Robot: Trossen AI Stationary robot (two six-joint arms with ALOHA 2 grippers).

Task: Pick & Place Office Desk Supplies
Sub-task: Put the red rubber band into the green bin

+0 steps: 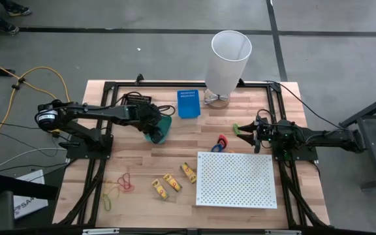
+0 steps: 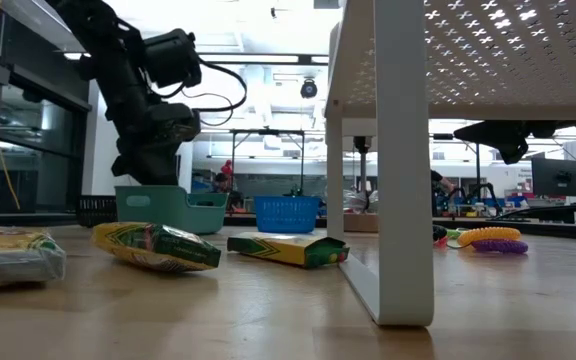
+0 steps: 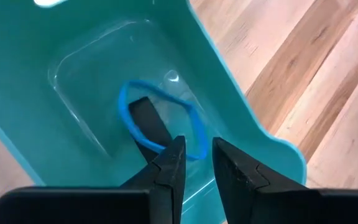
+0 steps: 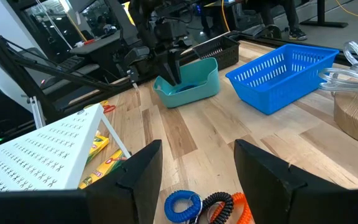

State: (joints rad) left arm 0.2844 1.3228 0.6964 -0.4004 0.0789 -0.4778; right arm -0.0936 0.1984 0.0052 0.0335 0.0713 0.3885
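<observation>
My left gripper points down into a teal bin at the table's far left. Its fingers stand a little apart, open, with nothing between them. A blue rubber-band loop lies flat on the bin's floor just under the fingertips. Three yellow-and-red packs lie near the front edge, with red and yellow rubber bands to their left. My right gripper waits at the table's right, partly open, level, above blue, black and orange coiled loops.
A white perforated board stands on legs at the front right. A tall white bin stands at the far edge, beside a blue basket and a black basket. Bare wood lies between the teal bin and the packs.
</observation>
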